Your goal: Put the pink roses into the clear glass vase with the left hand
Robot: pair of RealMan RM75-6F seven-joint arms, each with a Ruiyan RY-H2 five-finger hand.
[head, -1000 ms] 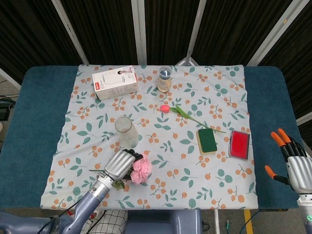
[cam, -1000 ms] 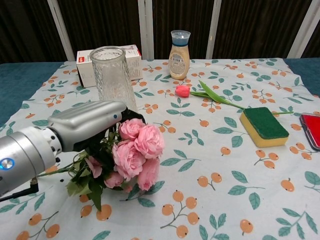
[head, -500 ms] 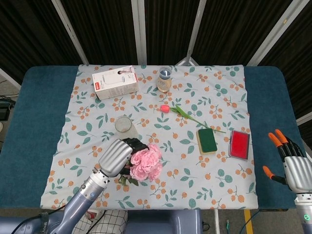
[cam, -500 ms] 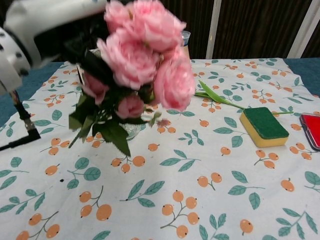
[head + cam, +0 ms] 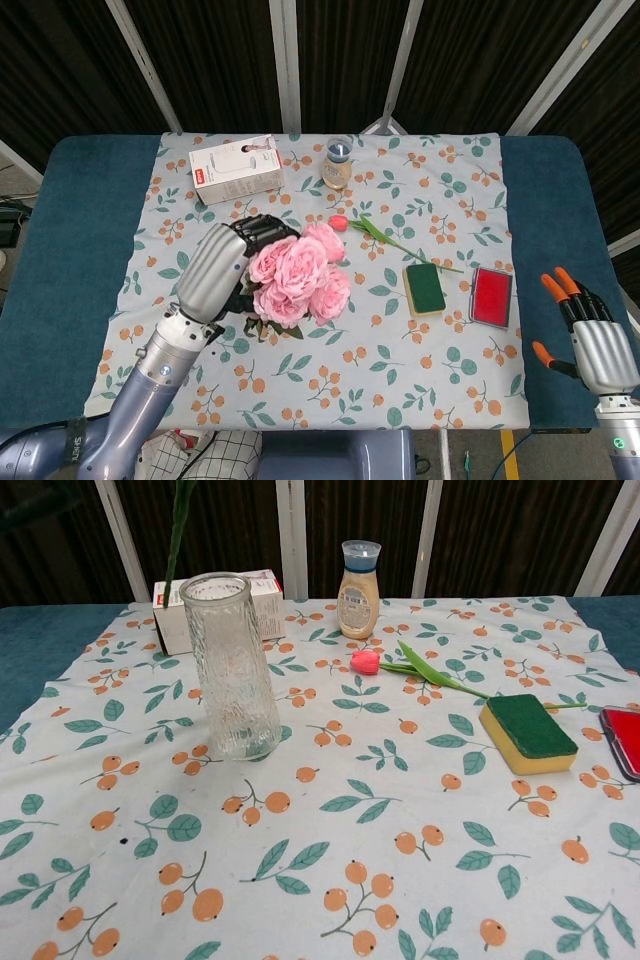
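Note:
My left hand (image 5: 228, 268) holds the bunch of pink roses (image 5: 298, 275) raised high above the table, the blooms pointing right. In the head view hand and bunch cover the clear glass vase. The chest view shows that vase (image 5: 230, 667) standing upright and empty on the floral cloth, left of centre. Only a green stem (image 5: 177, 535) of the bunch hangs into the top of the chest view, just left of the vase's rim. My right hand (image 5: 592, 335) hovers off the table's right edge with its fingers spread and nothing in it.
A white box (image 5: 236, 168) and a small capped bottle (image 5: 338, 164) stand at the back. A single pink tulip (image 5: 375, 231) lies in the middle. To the right lie a green sponge (image 5: 424, 288) and a red flat case (image 5: 492, 296).
My left hand has lifted the roses from the table's front up and away from me, over the vase. The blooms have left the chest view. The right hand has barely shifted.

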